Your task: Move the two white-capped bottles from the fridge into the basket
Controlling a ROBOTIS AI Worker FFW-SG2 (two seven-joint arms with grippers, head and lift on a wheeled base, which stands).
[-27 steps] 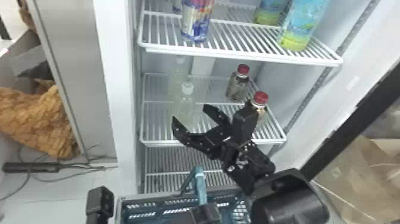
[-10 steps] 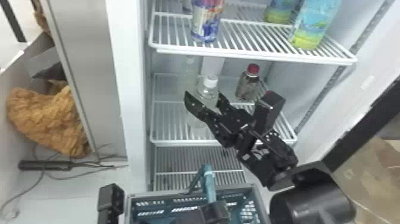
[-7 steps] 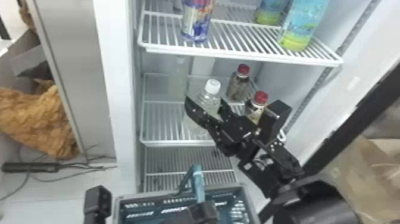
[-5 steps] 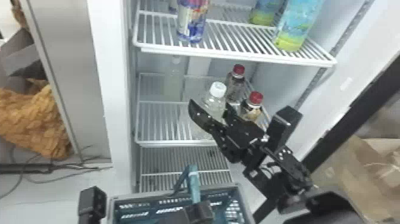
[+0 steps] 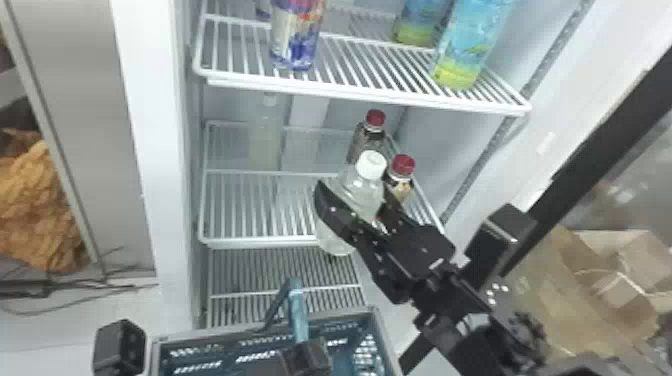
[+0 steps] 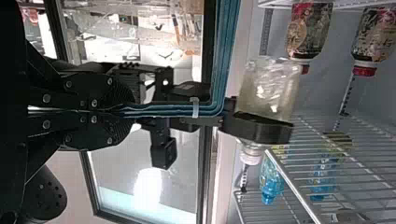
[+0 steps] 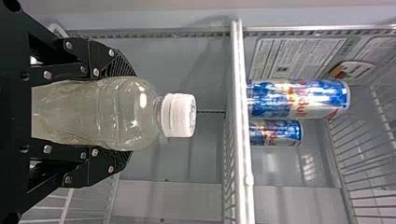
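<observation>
And there it is, the front white-capped bottle (image 5: 369, 187) is clasped by the right gripper (image 5: 354, 200)! The back bottle (image 5: 265, 142) is seen beyond it; below, the basket's (image 5: 159, 357) handle (image 5: 298, 312) is clamped by the left gripper (image 5: 306, 356).

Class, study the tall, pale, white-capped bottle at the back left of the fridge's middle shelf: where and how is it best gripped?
Grip the bottle around its body, below the neck, coming from the fridge's open front. It stands upright, its long sides offering two fingers room to close; the white wire shelf above likely hinders a top approach.
</observation>
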